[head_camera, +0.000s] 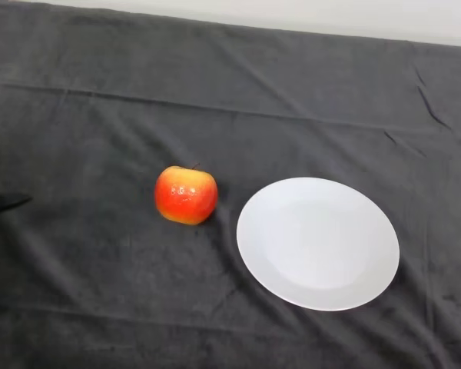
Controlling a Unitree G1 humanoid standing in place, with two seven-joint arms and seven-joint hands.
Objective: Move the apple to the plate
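Note:
A red and yellow apple [186,195] stands upright on the dark cloth, left of centre, with its short stem pointing up. A white round plate [318,243] lies flat to its right, with nothing on it. A narrow strip of cloth separates the apple from the plate's left rim.
The dark cloth [230,92] covers the whole table, with creases running across the back and wrinkles at the right. A pale strip of the background [292,11] shows past the far edge. A small darker patch [4,205] lies at the left edge.

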